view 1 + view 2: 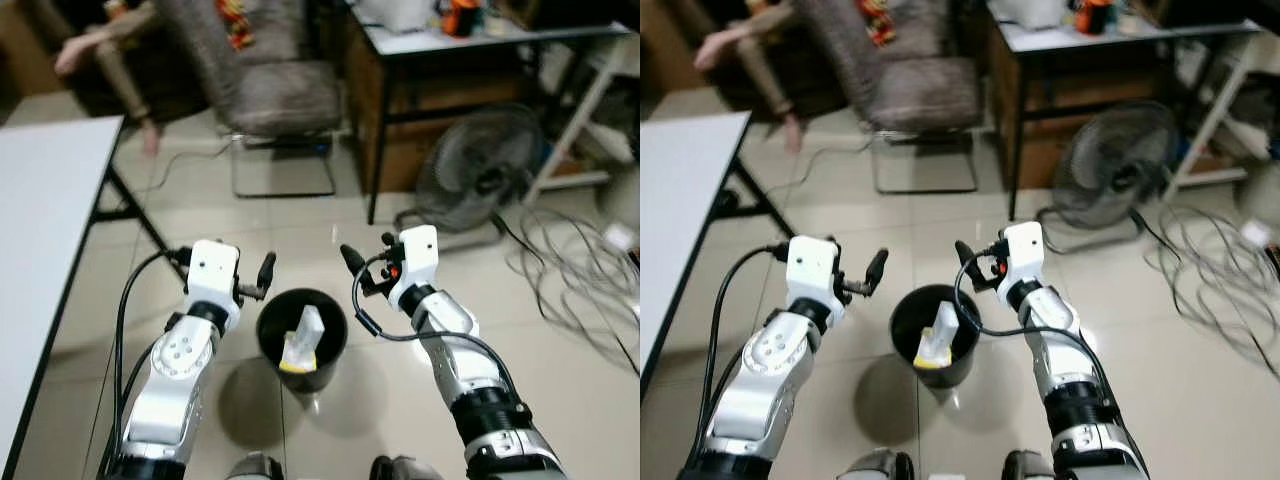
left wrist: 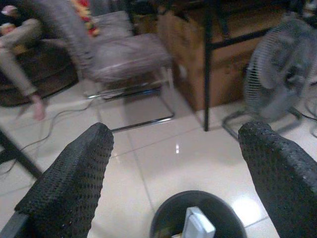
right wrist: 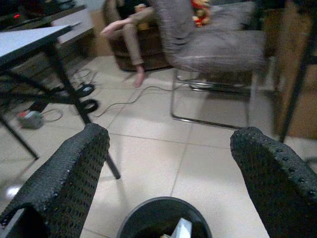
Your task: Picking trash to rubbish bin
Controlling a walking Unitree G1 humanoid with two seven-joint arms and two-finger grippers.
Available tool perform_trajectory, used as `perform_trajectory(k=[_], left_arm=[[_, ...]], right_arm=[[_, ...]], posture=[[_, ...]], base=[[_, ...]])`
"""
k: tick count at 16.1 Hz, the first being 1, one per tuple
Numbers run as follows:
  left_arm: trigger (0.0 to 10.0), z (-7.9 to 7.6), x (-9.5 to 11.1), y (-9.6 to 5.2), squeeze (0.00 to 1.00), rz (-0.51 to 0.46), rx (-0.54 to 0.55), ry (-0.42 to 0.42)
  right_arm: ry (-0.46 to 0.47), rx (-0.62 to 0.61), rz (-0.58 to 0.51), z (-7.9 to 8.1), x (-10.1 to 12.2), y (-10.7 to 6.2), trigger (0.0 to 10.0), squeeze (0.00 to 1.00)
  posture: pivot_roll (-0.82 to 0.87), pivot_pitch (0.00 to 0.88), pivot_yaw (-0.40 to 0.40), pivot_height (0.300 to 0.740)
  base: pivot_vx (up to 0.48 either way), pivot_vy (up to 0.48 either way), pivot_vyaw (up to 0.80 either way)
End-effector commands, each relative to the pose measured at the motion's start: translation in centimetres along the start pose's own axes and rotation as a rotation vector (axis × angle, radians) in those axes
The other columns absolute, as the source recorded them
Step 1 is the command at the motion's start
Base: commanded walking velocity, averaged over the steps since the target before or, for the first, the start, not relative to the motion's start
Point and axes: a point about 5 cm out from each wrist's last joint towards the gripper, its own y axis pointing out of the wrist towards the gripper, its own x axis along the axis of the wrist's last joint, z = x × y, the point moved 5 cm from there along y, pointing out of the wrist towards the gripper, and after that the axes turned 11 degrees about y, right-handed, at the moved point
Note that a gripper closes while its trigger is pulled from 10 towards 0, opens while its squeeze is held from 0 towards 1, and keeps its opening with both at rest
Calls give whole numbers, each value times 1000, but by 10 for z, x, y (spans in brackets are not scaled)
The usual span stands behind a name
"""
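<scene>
bin point(image 1: 935, 335): black, holds white trash point(image 1: 938, 335) | left gripper point(image 1: 877, 268), right gripper point(image 1: 965, 258): flanking, empty

Both arms are silver metal with jointed segments; the left forearm carries a cluster of small round holes. Each wrist ends in a white box-shaped housing. The left end effector point(image 1: 262, 277) and right end effector point(image 1: 366, 262) have black fingers point(image 2: 74, 183) with dimpled pads. Black cables loop alongside both arms.

The bin point(image 1: 301, 338) mouth is left open from above, flanked by a table point(image 1: 50, 220) and fan point(image 1: 482, 170).
</scene>
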Motion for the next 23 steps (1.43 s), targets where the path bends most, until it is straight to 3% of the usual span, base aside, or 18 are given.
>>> perform_trajectory(k=[1, 6, 10, 14, 16, 20, 23], left_arm=[[10000, 3, 4, 0, 0, -12, 22, 4], [10000, 10, 21, 1, 0, -61, 65, 9], [10000, 33, 35, -4, 0, -113, 178, 52], [10000, 50, 36, -18, 0, -113, 250, 63], [10000, 59, 37, -27, 0, -105, 336, 77], [10000, 57, 34, -38, 0, -94, 369, 93], [10000, 67, 33, -47, 0, -64, 415, 103]], right_arm=[[-14, 3, 6, 4, 1, 0, 10000, 0], [-26, 0, 10, 4, 4, -3, 10000, 0], [-31, -7, -14, 6, 13, -8, 10000, 0], [-58, 0, -67, 11, 33, -19, 10000, 0], [-71, 0, -78, 14, 40, -26, 10000, 0], [-59, -4, -75, 18, 43, -29, 10000, 0], [-45, -13, -76, 21, 46, -35, 10000, 0]], posture=[[-36, 98, 59, 740], [-36, 102, 57, 740], [-37, 110, 58, 740], [-38, 116, 59, 740], [-38, 121, 55, 740], [-38, 127, 53, 740], [-41, 140, 53, 740]], base=[[0, 0, 800], [0, 0, 800], [0, 0, 800], [0, 0, 800], [0, 0, 800], [0, 0, 800], [0, 0, 800]])
